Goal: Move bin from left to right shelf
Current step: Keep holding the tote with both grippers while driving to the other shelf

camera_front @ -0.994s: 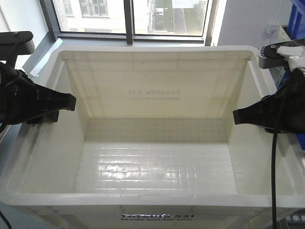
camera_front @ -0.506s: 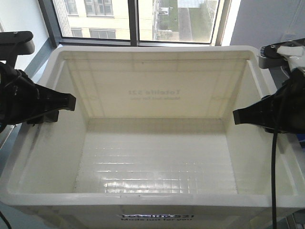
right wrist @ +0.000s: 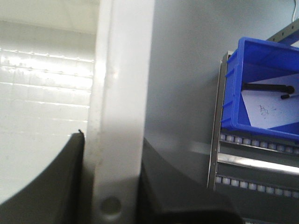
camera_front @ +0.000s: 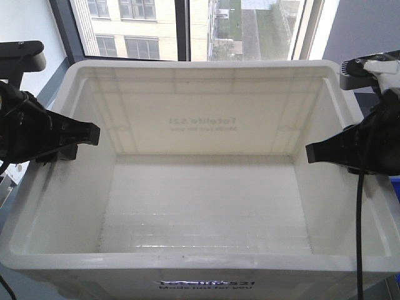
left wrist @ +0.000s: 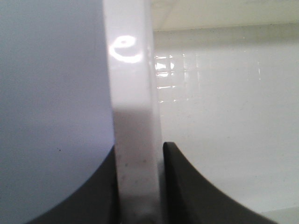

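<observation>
Right now I am looking down into the bin point(camera_front: 200, 100), which is filling the front view, with its printed side wall nearest the camera and a window point(camera_front: 206, 25) showing behind its far rim. My left gripper point(camera_front: 80, 139) is pinching the bin's left wall; in the left wrist view its fingers point(left wrist: 187, 191) are pressing on both faces of the white rim. My right gripper point(camera_front: 322, 153) is clamping the right wall the same way, one finger inside and one outside. I cannot tell what, if anything, is lying under the bin. In the right wrist view the right shelf point(right wrist: 257, 163) is showing beyond the bin's right wall, apart from it, with a blue bin point(right wrist: 266, 88) sitting on its upper roller lane.
</observation>
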You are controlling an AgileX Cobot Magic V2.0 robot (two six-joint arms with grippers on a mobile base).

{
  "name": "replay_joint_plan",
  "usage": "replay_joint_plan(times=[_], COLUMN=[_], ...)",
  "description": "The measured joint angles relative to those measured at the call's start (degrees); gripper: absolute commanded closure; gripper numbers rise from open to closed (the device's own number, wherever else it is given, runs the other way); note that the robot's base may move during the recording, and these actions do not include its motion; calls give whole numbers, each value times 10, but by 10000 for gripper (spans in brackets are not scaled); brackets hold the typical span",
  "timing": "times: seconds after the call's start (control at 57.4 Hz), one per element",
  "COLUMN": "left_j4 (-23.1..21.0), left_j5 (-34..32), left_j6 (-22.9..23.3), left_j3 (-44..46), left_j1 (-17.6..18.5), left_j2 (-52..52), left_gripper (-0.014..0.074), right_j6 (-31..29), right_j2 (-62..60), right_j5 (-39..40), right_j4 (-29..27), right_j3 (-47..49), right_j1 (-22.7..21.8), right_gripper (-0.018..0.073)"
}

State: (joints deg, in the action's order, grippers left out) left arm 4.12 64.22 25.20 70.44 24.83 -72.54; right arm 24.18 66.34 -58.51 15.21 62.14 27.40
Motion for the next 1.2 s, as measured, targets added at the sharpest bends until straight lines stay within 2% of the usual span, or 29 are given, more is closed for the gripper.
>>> replay_joint_plan(times=[1.203], left_j4=[0], left_j5=[-4], left_j6=[0], left_j3=[0], left_j1=[0], left_j2=[0], left_gripper=[603], right_j6=[0], right_j2=[0], right_j5=[1], right_j4=[2], right_j3=[0], right_j1=[0], right_gripper=[550])
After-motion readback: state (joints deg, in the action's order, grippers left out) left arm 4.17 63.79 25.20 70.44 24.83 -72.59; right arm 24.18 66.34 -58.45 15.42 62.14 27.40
